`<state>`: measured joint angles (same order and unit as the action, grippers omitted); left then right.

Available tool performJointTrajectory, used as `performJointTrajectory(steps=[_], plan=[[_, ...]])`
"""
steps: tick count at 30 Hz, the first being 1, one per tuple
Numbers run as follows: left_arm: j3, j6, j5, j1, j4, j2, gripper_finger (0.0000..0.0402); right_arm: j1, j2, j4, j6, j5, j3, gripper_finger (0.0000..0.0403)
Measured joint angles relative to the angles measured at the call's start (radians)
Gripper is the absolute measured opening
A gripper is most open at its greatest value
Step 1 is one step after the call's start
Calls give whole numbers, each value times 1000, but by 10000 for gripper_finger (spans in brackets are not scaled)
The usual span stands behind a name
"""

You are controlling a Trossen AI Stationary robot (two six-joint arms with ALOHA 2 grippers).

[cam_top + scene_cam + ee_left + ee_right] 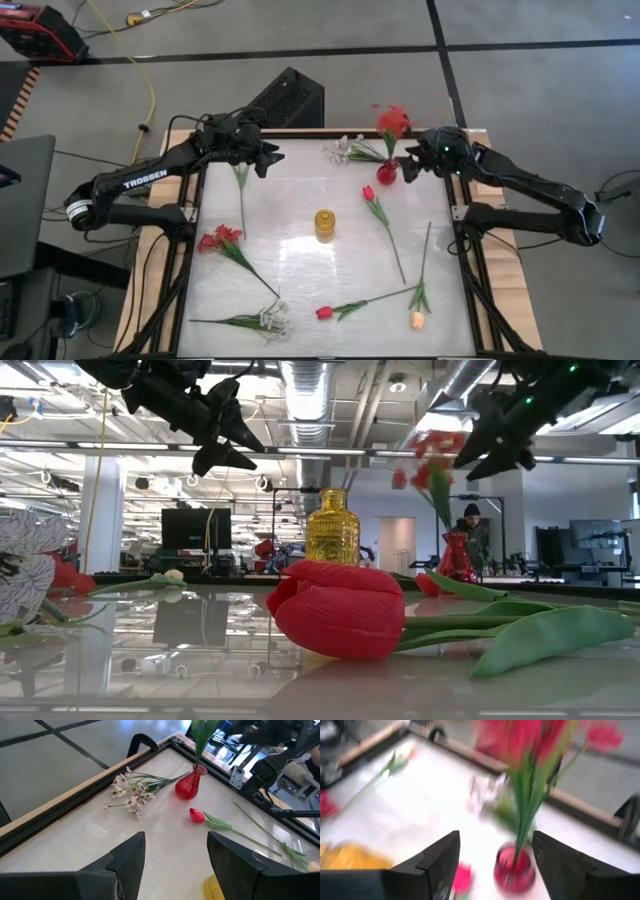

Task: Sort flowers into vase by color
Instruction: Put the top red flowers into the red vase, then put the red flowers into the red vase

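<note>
Standing in red vase (386,173): red clustered flower (393,121)
Right gripper (413,163): beside that vase, fingers spread wide, empty
Left gripper (270,158): far-left table corner, fingers wide, empty

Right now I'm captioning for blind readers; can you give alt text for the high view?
Red flower stands in a red vase beside the open right gripper; a yellow vase sits mid-table among scattered flowers. The open left gripper hovers opposite.

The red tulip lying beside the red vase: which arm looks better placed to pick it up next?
Probably the right. The right gripper hangs open just beside the red vase, with the red tulip lying close below it. The left gripper, also open, hovers across the table near another stem.
</note>
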<state>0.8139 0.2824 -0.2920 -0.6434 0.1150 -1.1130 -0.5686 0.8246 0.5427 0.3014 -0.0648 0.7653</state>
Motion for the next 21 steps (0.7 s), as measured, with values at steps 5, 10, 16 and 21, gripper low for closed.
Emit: performJointTrajectory(steps=[5, 10, 16, 21], plan=[[0, -38, 0, 0, 0, 0, 201, 2, 0, 263, 18, 98, 125, 289], [0, -89, -37, 0, 0, 0, 201, 69, 0, 333, 122, 234, 208, 289], [0, -139, -227, 6, 18, 0, 201, 288, 44, 201, 253, 251, 225, 289], [1, -180, -496, 95, 50, 0, 195, 489, 150, 1, 300, 248, 225, 289]])
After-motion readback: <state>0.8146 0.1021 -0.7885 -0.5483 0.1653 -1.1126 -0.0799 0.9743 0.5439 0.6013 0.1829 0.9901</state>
